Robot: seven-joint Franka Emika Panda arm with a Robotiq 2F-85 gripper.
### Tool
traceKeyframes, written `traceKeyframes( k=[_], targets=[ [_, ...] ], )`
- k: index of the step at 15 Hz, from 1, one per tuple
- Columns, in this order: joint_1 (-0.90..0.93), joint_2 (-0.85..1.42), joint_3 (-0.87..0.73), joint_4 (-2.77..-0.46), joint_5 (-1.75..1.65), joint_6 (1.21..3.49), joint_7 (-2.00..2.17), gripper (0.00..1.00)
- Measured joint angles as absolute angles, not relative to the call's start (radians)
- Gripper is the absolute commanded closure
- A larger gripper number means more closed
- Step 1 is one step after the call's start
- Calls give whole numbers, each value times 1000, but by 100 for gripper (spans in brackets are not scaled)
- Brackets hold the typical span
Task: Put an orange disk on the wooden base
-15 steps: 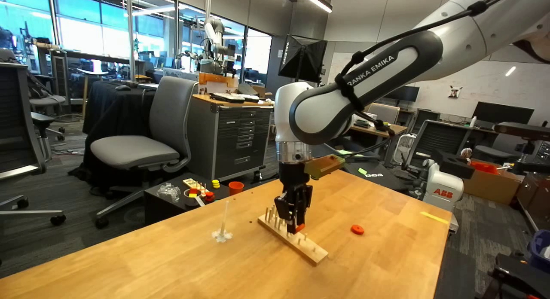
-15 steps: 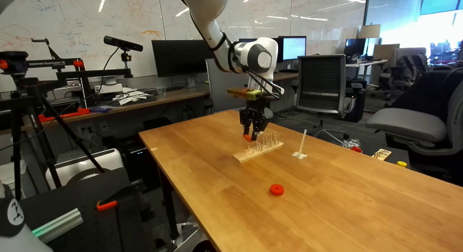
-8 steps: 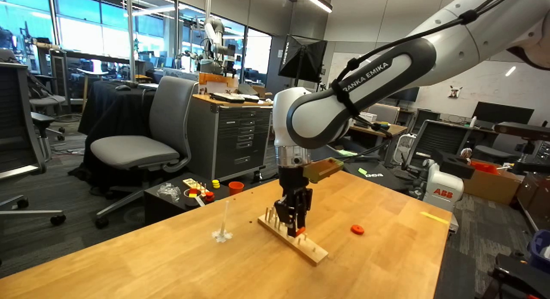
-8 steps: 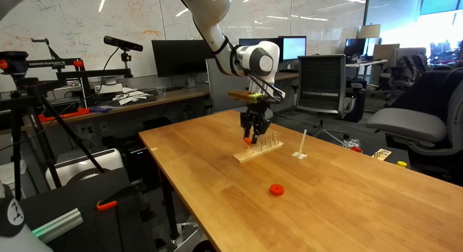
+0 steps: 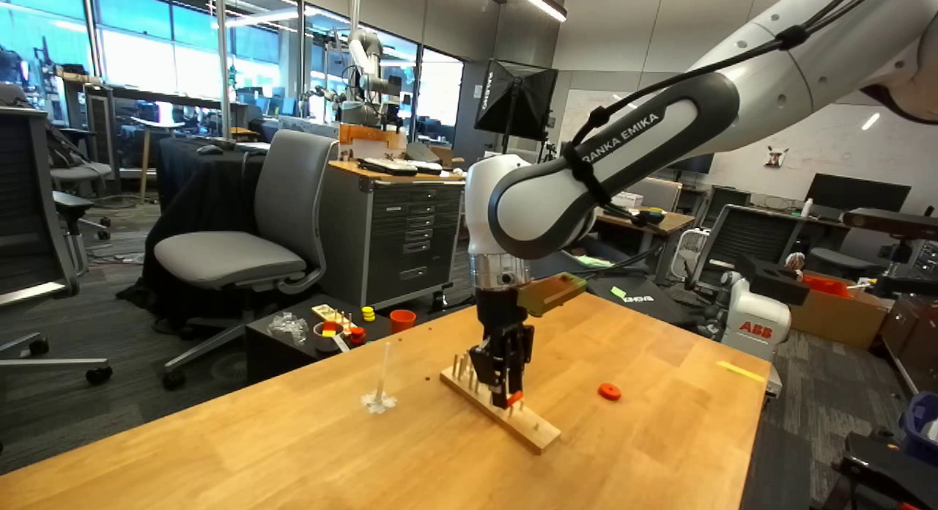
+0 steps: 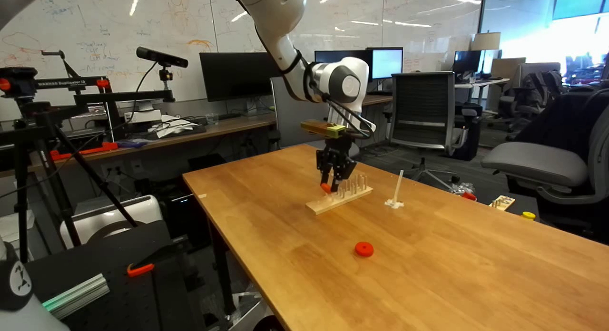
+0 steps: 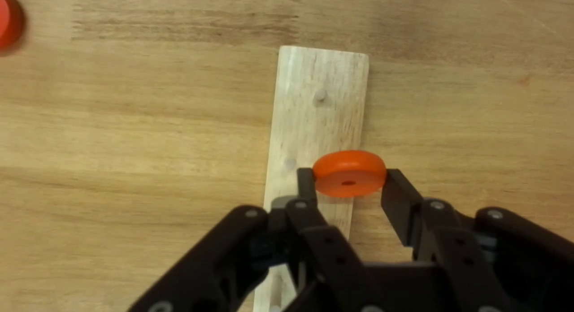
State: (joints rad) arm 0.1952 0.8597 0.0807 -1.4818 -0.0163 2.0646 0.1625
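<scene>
A bright orange disk with a small centre hole is pinched between the two fingertips of my gripper in the wrist view. The disk is tilted, and it also shows in both exterior views. The long pale wooden base with upright pegs of graded height lies on the table. My gripper is over the shorter-peg part of the base, with the disk just above it. In the wrist view the disk appears toward the base's right edge; whether it touches a peg cannot be told.
A second red-orange disk lies flat on the table, and part of it shows in the wrist view. A thin upright stick on a whitish foot stands beside the base. A low black stand with an orange cup is beyond the table edge.
My gripper has come down a little with the orange disk, closer to the wooden base, and shifted slightly toward its short-peg end. The disk on the table has not moved.
</scene>
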Motion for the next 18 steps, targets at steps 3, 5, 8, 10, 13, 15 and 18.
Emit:
traceKeyframes(
  k=[3, 5, 8, 10, 13, 15, 18],
  targets=[
    [194, 860, 80, -1484, -16, 2065, 163, 82],
    [191, 860, 80, -1487, -16, 2065, 163, 82],
    [186, 860, 77, -1487, -16, 2066, 163, 82],
    [183, 861, 76, -1487, -16, 2067, 163, 82],
    [182, 861, 74, -1487, -16, 2069, 163, 82],
    [183, 862, 75, -1487, -16, 2071, 163, 82],
    [184, 865, 75, -1487, -16, 2077, 163, 82]
  ],
)
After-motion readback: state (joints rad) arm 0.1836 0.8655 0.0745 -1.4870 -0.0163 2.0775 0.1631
